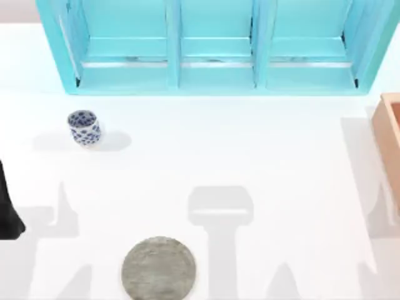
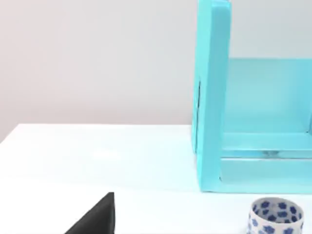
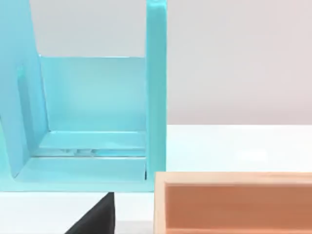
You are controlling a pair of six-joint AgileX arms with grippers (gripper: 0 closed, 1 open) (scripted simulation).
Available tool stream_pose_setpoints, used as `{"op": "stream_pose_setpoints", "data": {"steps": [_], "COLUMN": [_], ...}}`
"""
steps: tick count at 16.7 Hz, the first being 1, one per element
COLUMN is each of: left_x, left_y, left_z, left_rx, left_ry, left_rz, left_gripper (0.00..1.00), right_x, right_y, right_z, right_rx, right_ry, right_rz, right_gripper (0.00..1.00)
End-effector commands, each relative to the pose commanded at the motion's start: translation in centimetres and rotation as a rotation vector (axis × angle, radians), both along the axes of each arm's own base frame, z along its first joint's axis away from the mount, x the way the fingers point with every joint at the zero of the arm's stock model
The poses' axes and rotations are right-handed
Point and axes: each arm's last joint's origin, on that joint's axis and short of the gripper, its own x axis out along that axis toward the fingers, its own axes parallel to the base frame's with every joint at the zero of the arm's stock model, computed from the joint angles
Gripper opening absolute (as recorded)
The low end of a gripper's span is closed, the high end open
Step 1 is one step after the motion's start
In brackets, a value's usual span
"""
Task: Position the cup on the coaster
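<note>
Nothing of the task is done yet. The flat round grey stone-textured coaster (image 1: pixel 158 267) lies bare at about 6 o'clock on the white table (image 1: pixel 250 144), partly cut off by the near edge; the small white cup with blue floral pattern (image 1: pixel 84 127) stands upright, well apart at 10 o'clock — before the turquoise shelf unit (image 1: pixel 215 47). A dark part of the left arm (image 1: pixel 7 209) sits at 9 o'clock; whether either gripper is open cannot be told.

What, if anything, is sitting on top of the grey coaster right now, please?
Nothing rests on the coaster; its mottled grey top is bare in the top view. The cup stands apart on the table's left side, upright and empty as far as its opening shows. The coaster's underside is hidden.
</note>
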Motion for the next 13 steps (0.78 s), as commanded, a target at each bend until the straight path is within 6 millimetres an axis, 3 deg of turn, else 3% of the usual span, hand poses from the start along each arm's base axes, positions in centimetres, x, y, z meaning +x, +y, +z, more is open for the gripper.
{"op": "stream_pose_setpoints", "data": {"steps": [4, 7, 10, 13], "left_x": [0.0, 0.3, 1.5, 3.9], "left_y": [-0.1, -0.4, -0.8, -1.5], "left_z": [0.4, 1.9, 4.1, 6.0], "left_rx": [0.026, 0.126, 0.287, 0.483], "left_ry": [0.026, 0.13, 0.315, 0.565], "left_rz": [-0.011, -0.054, -0.133, -0.265], "left_gripper": [1.0, 1.0, 1.0, 1.0], "right_x": [0.0, 0.0, 0.0, 0.0], "right_y": [0.0, 0.0, 0.0, 0.0], "right_z": [0.0, 0.0, 0.0, 0.0], "right_rx": [0.0, 0.0, 0.0, 0.0], "right_ry": [0.0, 0.0, 0.0, 0.0], "right_rz": [0.0, 0.0, 0.0, 0.0], "right_gripper": [1.0, 1.0, 1.0, 1.0]}}
